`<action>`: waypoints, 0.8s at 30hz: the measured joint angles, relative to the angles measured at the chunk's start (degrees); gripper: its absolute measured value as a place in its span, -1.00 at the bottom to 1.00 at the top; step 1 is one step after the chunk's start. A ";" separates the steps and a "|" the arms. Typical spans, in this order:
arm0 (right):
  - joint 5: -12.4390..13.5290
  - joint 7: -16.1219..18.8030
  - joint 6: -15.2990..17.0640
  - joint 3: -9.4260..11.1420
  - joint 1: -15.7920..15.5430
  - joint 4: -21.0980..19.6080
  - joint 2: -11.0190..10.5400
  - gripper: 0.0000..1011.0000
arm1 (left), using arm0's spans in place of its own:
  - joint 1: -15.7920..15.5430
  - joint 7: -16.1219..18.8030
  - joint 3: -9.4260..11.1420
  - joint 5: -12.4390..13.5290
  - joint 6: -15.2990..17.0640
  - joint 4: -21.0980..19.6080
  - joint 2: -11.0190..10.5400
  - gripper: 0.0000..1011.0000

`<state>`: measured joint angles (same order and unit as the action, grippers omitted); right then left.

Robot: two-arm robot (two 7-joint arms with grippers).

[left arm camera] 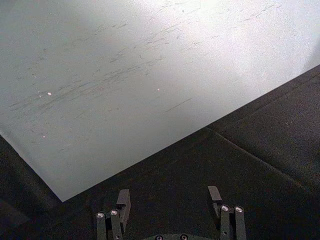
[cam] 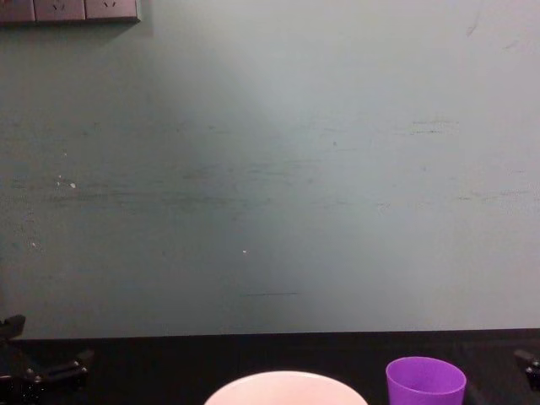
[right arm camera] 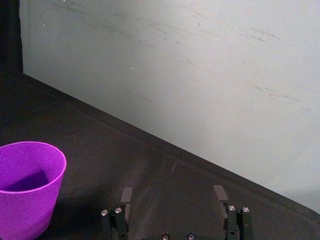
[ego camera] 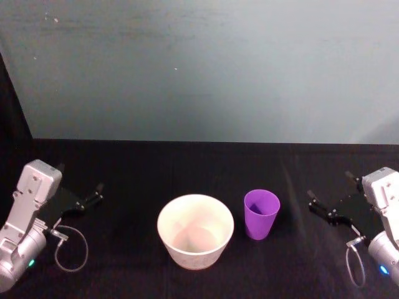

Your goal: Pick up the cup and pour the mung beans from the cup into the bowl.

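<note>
The purple cup (ego camera: 261, 213) stands upright on the black table, just right of the bowl (ego camera: 159, 224), which is wide and pale pinkish-white. What I see of the bowl's inside is bare. The mung beans are hidden; the cup's visible inner wall is plain purple. My left gripper (ego camera: 81, 179) rests open at the far left, well away from the bowl. My right gripper (ego camera: 329, 185) is open to the right of the cup, a short gap away. In the right wrist view the cup (right arm camera: 27, 187) sits off to the side of the open gripper (right arm camera: 173, 195). The left wrist view has the open gripper (left arm camera: 169, 197) over bare cloth.
A grey-green wall (ego camera: 206, 68) rises along the table's back edge. A loop of cable (ego camera: 72, 249) hangs by the left arm. In the chest view the bowl's rim (cam: 287, 377) and the cup (cam: 424, 381) sit low, with wall sockets (cam: 67, 8) at the upper left.
</note>
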<state>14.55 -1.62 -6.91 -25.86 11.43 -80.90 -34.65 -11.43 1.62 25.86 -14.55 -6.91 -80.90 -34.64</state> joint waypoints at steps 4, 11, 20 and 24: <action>0.00 0.00 0.00 0.00 0.00 0.00 0.00 0.99 | 0.00 0.00 0.00 0.00 0.00 0.00 0.00 0.98; 0.00 0.00 0.00 0.00 0.00 0.00 0.00 0.99 | 0.00 0.00 0.00 0.00 0.00 0.00 0.00 0.98; 0.00 0.00 0.00 0.00 0.00 0.00 0.00 0.99 | 0.00 0.00 0.00 0.00 0.00 0.00 0.00 0.98; 0.00 0.00 0.00 0.00 0.00 0.00 0.00 0.99 | 0.00 0.00 0.00 0.00 0.00 0.00 0.00 0.98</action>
<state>14.55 -1.62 -6.91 -25.86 11.43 -80.90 -34.65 -11.43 1.62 25.86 -14.55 -6.91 -80.90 -34.64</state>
